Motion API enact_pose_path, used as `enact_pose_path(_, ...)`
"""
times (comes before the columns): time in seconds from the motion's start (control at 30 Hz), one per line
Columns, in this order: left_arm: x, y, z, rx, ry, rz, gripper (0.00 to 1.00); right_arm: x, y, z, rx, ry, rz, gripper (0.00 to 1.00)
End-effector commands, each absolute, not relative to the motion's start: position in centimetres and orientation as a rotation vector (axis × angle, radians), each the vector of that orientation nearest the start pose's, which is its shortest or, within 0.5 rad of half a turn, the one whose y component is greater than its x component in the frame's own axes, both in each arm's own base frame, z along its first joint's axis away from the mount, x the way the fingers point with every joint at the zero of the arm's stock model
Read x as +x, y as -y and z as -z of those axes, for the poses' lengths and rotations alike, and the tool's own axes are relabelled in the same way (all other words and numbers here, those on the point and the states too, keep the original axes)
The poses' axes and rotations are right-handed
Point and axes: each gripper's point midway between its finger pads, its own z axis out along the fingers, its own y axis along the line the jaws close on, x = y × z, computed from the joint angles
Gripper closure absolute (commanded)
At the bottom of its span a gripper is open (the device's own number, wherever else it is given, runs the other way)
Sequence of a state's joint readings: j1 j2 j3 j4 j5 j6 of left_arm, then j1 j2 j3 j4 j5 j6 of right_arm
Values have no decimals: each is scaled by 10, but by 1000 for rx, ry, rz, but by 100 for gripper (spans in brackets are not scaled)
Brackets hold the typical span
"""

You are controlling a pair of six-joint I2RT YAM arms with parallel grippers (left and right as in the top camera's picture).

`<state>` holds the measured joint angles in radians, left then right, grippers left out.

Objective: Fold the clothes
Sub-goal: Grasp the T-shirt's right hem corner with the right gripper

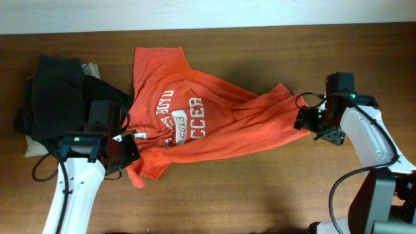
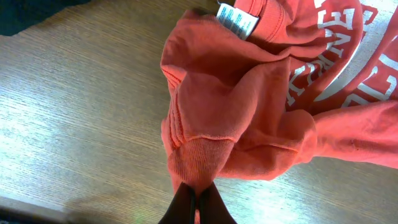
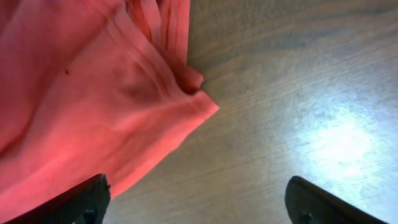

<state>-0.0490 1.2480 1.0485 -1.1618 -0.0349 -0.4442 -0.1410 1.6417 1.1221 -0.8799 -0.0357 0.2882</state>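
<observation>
Tabletop of brown wood [image 1: 260,188] fills the overhead view, and the red-orange T-shirt [image 1: 214,130] lies rumpled across its middle. It runs from the lower left of the frame to the centre right, with one sleeve reaching toward the upper edge. Its white lettering [image 1: 179,117] faces up and reads sideways. The left gripper [image 1: 127,151] sits at the shirt's lower left end. In the left wrist view its two dark fingers [image 2: 186,208] are pressed together at the bottom centre of the frame, pinching a ribbed edge of the T-shirt [image 2: 249,112]. From that pinch the fabric bunches upward in folds toward a white label [image 2: 238,17] at the top. The right gripper [image 1: 309,121] is at the shirt's far right tip in the overhead view. In the right wrist view its fingers [image 3: 74,199] stand wide apart in the lower corners, with bare table between them and nothing clasped. The T-shirt's hem [image 3: 112,106] covers the upper left of that frame, and its edge lies just beside the lower left finger. A heap of black garments [image 1: 58,97] lies in the upper left of the overhead view, touching the shirt's left side. A bit of beige cloth [image 1: 91,67] peeks out from under the heap.
</observation>
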Motion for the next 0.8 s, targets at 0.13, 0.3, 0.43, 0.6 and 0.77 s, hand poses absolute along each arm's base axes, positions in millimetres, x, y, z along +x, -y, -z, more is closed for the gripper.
enact_pose_path(0.13, 240, 2, -135, -567, -2862, 5, 100, 326, 23, -32, 632, -2818, -189, 23)
enact_pose_path(0.3, 240, 2, -135, -566, -2859, 6, 100, 328, 10, 13, 664, -2893, -188, 41)
enact_pose_path(0.43, 240, 2, -135, -566, -2859, 6, 100, 325, 10, 18, 670, -2911, -186, 61)
enact_pose_path(0.6, 240, 2, -135, -566, -2859, 6, 100, 308, 9, 20, 691, -2976, -173, 94)
enact_pose_path(0.77, 240, 2, -135, -566, -2859, 6, 100, 282, 8, 20, 723, -3077, -144, 80)
